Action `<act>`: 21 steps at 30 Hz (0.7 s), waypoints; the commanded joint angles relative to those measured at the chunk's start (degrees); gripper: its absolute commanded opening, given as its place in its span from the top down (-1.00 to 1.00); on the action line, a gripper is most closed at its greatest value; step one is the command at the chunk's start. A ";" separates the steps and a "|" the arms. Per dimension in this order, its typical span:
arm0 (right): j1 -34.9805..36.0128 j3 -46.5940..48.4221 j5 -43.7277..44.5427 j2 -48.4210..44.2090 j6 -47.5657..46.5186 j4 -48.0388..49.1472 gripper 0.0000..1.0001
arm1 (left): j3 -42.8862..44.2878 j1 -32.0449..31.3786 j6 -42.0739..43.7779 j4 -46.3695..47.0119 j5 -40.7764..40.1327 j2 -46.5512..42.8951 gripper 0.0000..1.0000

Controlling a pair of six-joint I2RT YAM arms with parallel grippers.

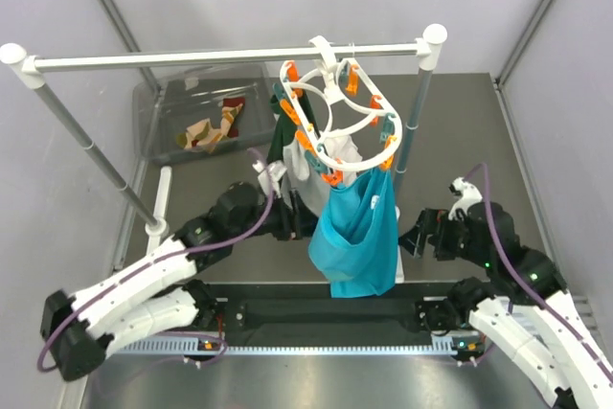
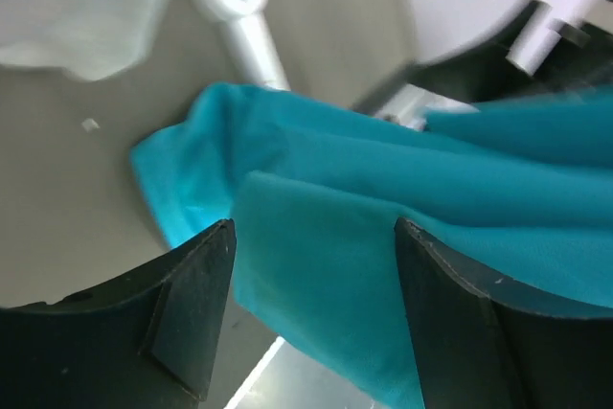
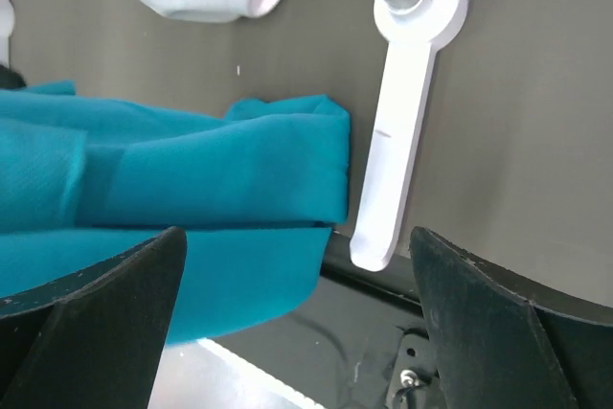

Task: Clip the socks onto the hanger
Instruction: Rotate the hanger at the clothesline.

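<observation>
The socks [image 1: 213, 127], tan with dark red parts, lie in a clear bin [image 1: 156, 122] at the back left. The white ring hanger [image 1: 337, 120] with orange and teal clips hangs by its hook from the rail. A large teal cloth [image 1: 356, 227] hangs from its clips. My left gripper [image 1: 305, 224] is open at the cloth's left edge; the left wrist view shows the teal cloth [image 2: 383, 227] just beyond the open jaws [image 2: 311, 284]. My right gripper [image 1: 412, 235] is open and empty right of the cloth [image 3: 192, 179]; its jaws [image 3: 297, 284] stand wide apart.
A long white rail [image 1: 230, 56] on two grey poles spans the back; its right foot [image 3: 395, 141] rests on the table by my right gripper. A white cloth [image 1: 299, 177] and a dark green cloth [image 1: 283, 136] also hang from the hanger.
</observation>
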 commanded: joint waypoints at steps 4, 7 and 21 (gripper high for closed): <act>0.69 15.75 -6.77 -4.29 -5.00 -1.06 -1.00 | -5.25 -0.33 1.49 21.20 -0.14 -18.58 -0.43; 0.26 28.89 -14.26 -1.33 -4.91 -2.16 -1.00 | -5.78 -0.41 1.84 25.33 -1.29 -20.01 -0.42; -23.47 60.61 -41.00 11.17 -9.31 -10.36 -0.94 | -1.83 -3.05 2.01 40.73 2.58 -10.78 -0.43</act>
